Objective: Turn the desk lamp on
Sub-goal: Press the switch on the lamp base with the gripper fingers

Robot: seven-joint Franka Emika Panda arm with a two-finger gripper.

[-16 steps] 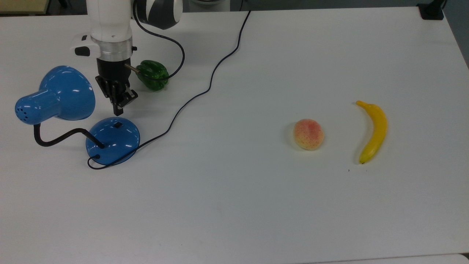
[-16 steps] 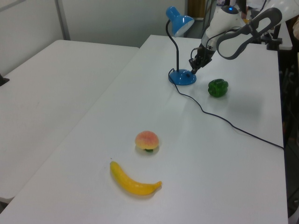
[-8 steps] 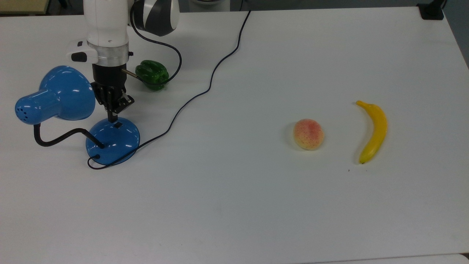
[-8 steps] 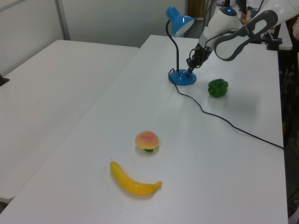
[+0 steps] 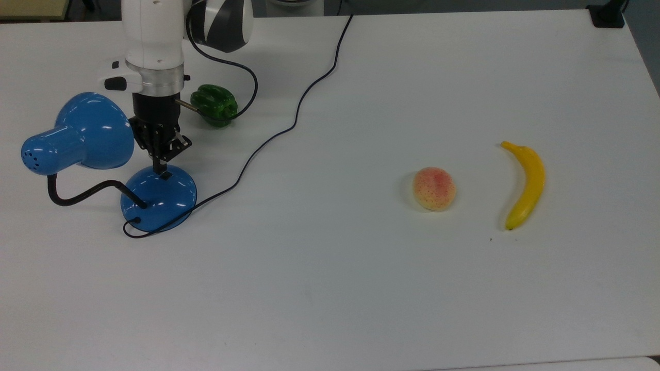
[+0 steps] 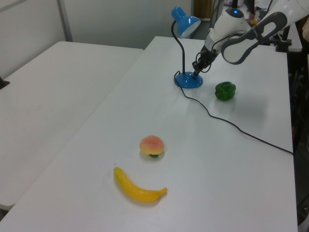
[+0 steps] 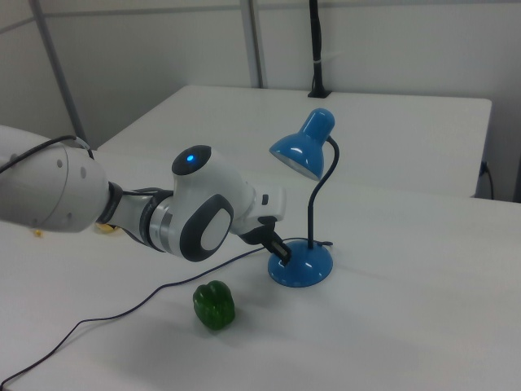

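Note:
The desk lamp stands at the top view's left: a glossy blue shade (image 5: 87,131), a black gooseneck (image 5: 85,197) and a round blue base (image 5: 159,198) with a small black switch (image 5: 166,175). My gripper (image 5: 160,167) points down with its fingers shut. Its tip rests on the base at the switch's far edge. In the left view the gripper (image 6: 197,72) touches the base (image 6: 188,80) under the shade (image 6: 186,22). The right view has the gripper (image 7: 282,252) pressed on the base (image 7: 303,266). Whether the lamp is lit, I cannot tell.
A green pepper (image 5: 214,105) lies just behind the gripper, close to the wrist. The lamp's black cord (image 5: 289,129) snakes from the base to the table's far edge. A peach (image 5: 434,188) and a banana (image 5: 525,184) lie far off at the top view's right.
Over the last second the gripper moved level toward the lamp base, from hovering beyond its rim to touching it at the switch. The lamp, pepper and fruit stayed put.

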